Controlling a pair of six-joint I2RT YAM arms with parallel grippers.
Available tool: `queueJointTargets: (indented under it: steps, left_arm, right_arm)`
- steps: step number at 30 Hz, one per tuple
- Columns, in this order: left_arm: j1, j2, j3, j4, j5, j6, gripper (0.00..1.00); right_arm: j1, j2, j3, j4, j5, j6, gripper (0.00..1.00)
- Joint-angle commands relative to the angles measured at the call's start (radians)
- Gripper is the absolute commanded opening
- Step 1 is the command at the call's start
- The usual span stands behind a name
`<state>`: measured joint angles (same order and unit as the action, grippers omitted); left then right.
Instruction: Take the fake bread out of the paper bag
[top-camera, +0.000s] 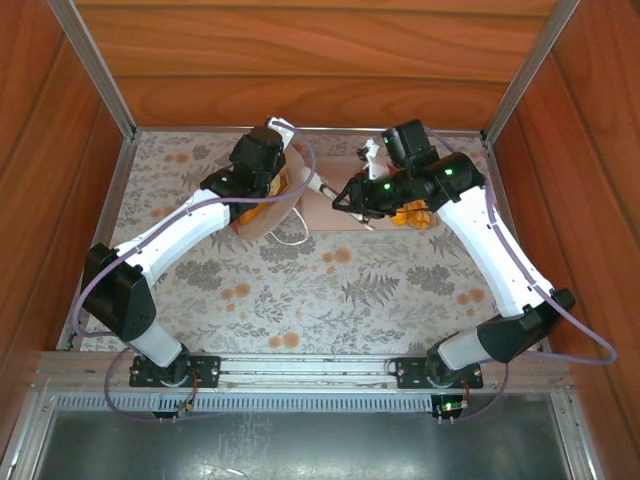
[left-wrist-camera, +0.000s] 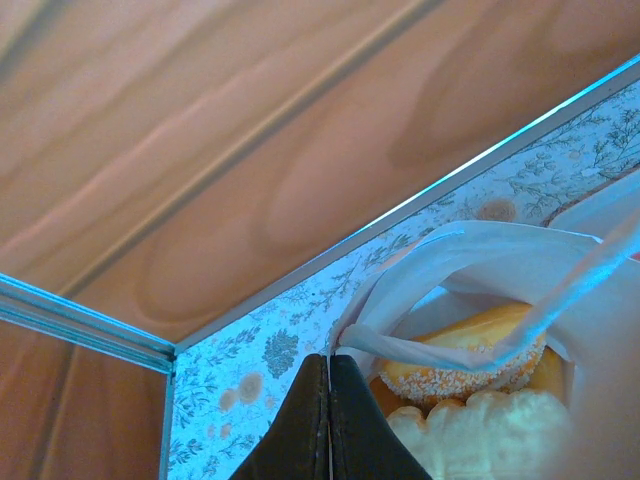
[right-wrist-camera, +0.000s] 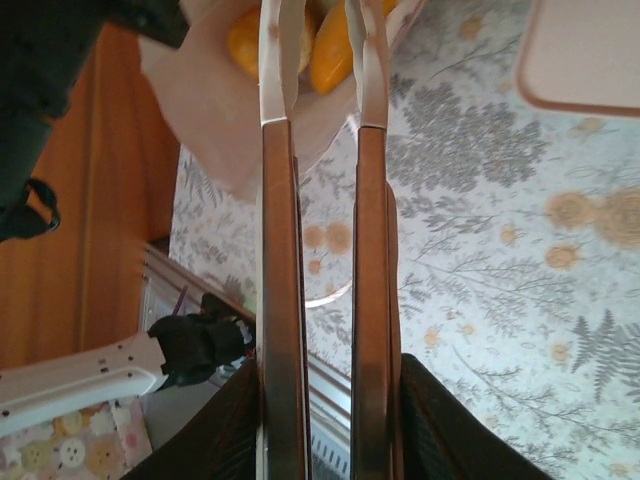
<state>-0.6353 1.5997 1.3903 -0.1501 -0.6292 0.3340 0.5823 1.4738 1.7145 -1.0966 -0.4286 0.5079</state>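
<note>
The paper bag stands upright at the back of the table with its mouth facing up. My left gripper is shut on the rim of the paper bag and holds the mouth open. Inside it a sugar-coated orange roll and a pale knobbly piece of fake bread are visible. My right gripper is shut on metal tongs, whose tips are still just outside the paper bag's rim, with no bread between them. In the top view the right gripper sits just right of the bag.
A flat pale pink tray lies right of the bag, under my right arm, with orange bread pieces at its right end. A corner of the tray appears in the right wrist view. Wooden walls enclose the floral table.
</note>
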Motion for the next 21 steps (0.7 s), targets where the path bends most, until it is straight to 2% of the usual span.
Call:
queueJointTargets:
  steps: [1,10,21]
  left_arm:
    - [-0.006,-0.017,0.020,0.036,-0.003,-0.028,0.00]
    - [-0.006,-0.003,0.054,0.000,-0.010,-0.052,0.00]
    - [-0.006,-0.007,0.052,-0.008,0.006,-0.070,0.00]
  right_arm:
    - [0.041,0.028,0.023,0.036,-0.031,0.022,0.35]
    - [0.142,0.093,0.016,0.107,-0.020,0.031,0.37]
    - [0.168,0.177,-0.046,0.297,-0.047,0.080,0.43]
